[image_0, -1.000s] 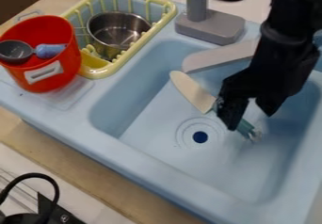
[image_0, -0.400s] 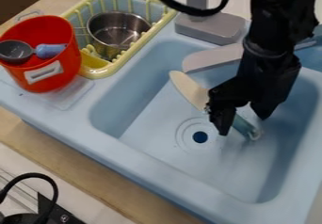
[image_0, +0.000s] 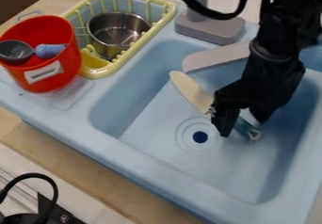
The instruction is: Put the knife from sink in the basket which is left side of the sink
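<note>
Knife point(image_0: 187, 89): one, in sink point(image_0: 148, 124)
Hand point(image_0: 243, 127): one, open, over knife
Basket point(image_0: 166, 10): one, holding one pot point(image_0: 116, 28)
Bucket point(image_0: 69, 75): one

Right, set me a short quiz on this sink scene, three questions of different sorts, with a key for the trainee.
1. Fill in: in the yellow basket stands a metal ____.
2. Multiple choice: the knife lies in (a) the basket; (b) the sink; (c) the red bucket.
3. True or false: the claw hangs over the red bucket.

Key: 1, pot. 2, b. 3, false; it is over the sink, at the knife's handle.
</note>
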Robot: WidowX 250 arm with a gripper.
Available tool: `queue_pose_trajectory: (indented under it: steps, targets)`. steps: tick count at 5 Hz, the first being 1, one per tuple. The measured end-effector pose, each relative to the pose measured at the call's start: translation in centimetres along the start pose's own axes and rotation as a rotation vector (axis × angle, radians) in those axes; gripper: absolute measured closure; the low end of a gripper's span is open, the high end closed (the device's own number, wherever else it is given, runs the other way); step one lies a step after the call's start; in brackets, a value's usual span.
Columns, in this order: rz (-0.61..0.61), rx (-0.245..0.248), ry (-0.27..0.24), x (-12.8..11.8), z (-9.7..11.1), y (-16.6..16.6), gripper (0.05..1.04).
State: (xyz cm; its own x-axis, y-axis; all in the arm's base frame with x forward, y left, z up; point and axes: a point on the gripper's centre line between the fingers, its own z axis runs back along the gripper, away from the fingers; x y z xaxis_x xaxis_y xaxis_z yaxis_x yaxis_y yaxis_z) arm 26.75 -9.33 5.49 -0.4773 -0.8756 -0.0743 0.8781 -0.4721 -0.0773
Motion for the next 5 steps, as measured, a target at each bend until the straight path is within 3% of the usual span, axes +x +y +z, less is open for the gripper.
queue_pose_trajectory:
  steps: [2,4,5]
  targets:
    - [0.031,0.000,-0.025,0.01,-0.59,-1.12,0.118]
    - [0.024,0.007,-0.045,0.33,-0.86,-0.65,0.653]
    - [0.006,0.023,-0.062,0.63,-0.90,-0.48,0.843]
